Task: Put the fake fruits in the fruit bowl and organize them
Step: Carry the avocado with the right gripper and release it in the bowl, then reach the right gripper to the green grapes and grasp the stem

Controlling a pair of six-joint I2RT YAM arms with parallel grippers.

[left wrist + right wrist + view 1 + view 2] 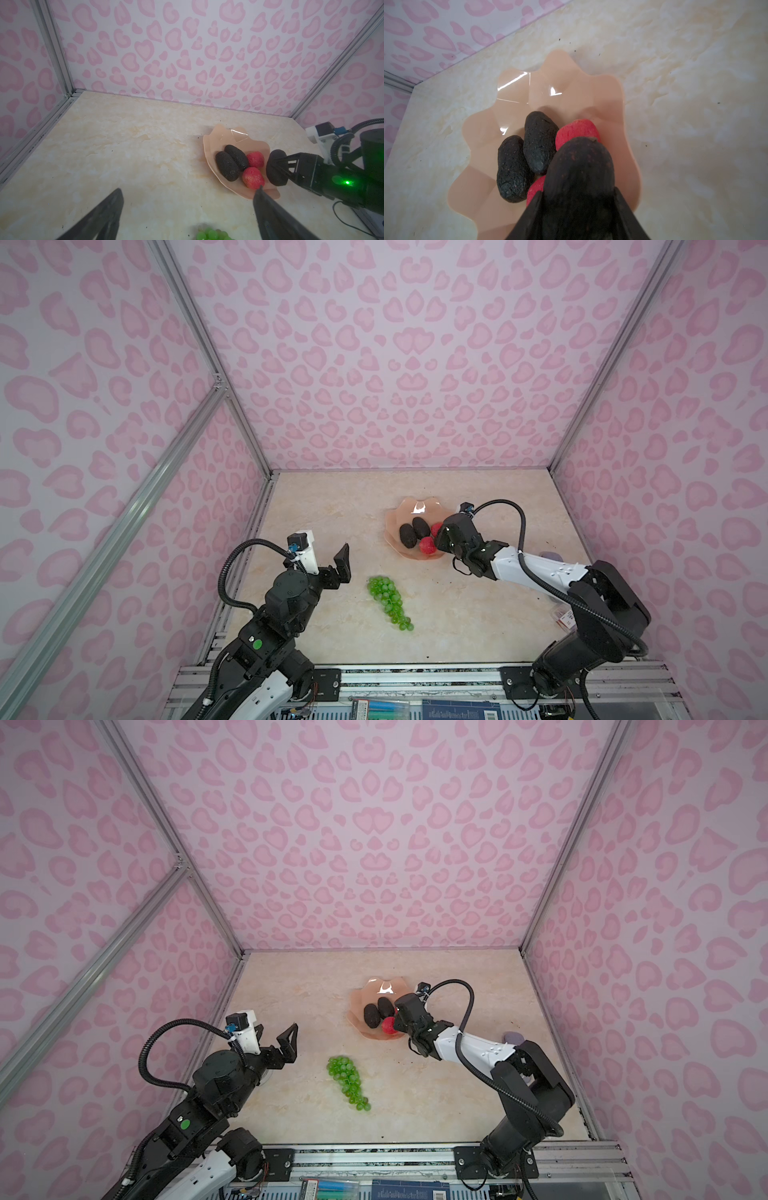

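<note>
right gripper [274, 168] clamped on black avocado [579, 164] over right side of fruit bowl [409, 510]. left gripper [274, 1036] wide open, empty.

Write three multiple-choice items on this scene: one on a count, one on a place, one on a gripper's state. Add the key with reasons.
1. How many red fruits lie in the fruit bowl?
A) one
B) two
C) four

2. Where is the bunch of green grapes?
A) on the table, outside the bowl
B) inside the bowl
C) against the back wall

3. What state is the right gripper in?
A) open and empty
B) shut on a red fruit
C) shut on a black avocado over the bowl

Key:
1 B: the left wrist view shows two red fruits in the bowl.
2 A: in both top views the grapes lie on bare tabletop, apart from the bowl.
3 C: the right wrist view shows both jaws against the black avocado's sides.
</note>
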